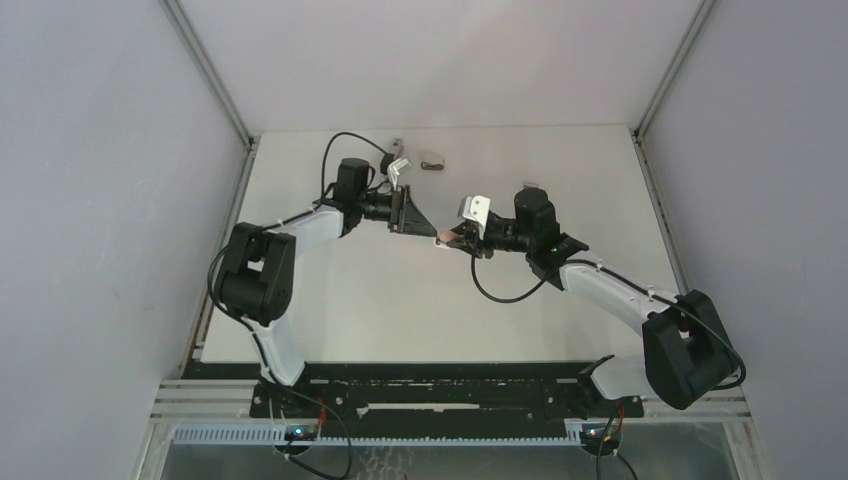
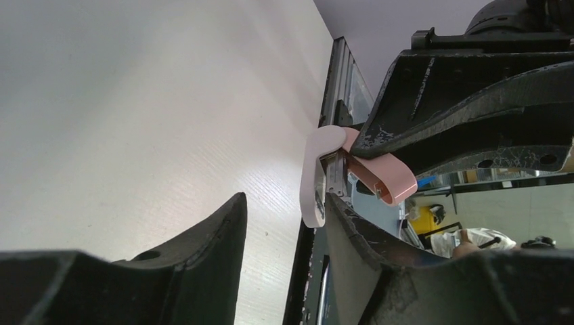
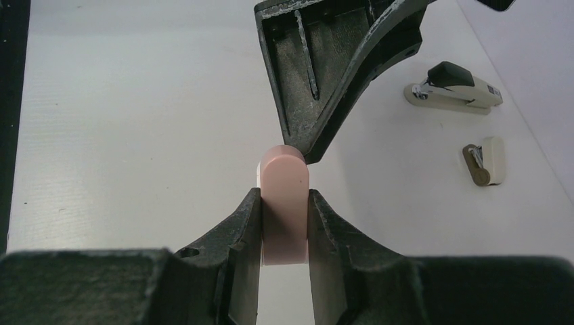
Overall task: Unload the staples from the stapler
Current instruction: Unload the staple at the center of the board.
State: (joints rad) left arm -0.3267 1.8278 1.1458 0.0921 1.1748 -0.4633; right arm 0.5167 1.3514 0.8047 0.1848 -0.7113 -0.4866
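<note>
My right gripper (image 3: pixel 284 198) is shut on a pink stapler (image 3: pixel 284 181), clamping its sides and holding it above the table (image 1: pixel 330 300). In the left wrist view the stapler (image 2: pixel 383 177) is hinged open, its pink top swung away from the pale base (image 2: pixel 313 181), with a metal channel (image 2: pixel 336 173) between them. My left gripper (image 2: pixel 287 198) is open, with one fingertip (image 2: pixel 338 203) right against the base. From above, the left gripper (image 1: pixel 418 218) meets the stapler (image 1: pixel 443 240) at mid-table. The staples are hidden.
Two other staplers lie on the table beyond the grippers: a beige-and-black one (image 3: pixel 455 87) and a small beige one (image 3: pixel 484 164). The small one (image 1: pixel 433 162) is near the back edge. Grey walls close the table in on both sides.
</note>
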